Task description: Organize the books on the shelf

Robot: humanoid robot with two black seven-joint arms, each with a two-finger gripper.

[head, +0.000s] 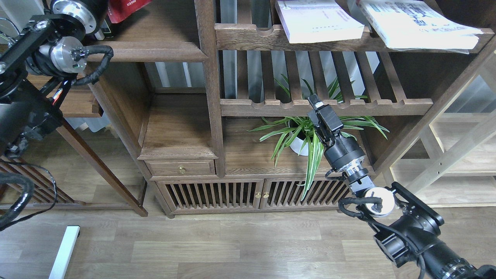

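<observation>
The dark red book (126, 7) shows only as a corner at the top edge, over the walnut shelf (147, 50) at the upper left. My left arm reaches up beside it; its gripper (97, 7) is mostly cut off by the frame's top, so its grip stays unclear. The pale lavender-white book (317, 19) and the white book with blue characters (414, 21) lie flat on the upper slatted rack. My right gripper (317, 104) hangs in front of the lower slatted rack, holding nothing; its dark fingers cannot be told apart.
A potted spider plant (306, 135) stands right behind the right gripper. The bookcase's upright post (211, 97) separates the left bays from the racks. A small drawer (181, 168) and slatted cabinet doors (248, 193) sit below. A side table (77, 104) stands left.
</observation>
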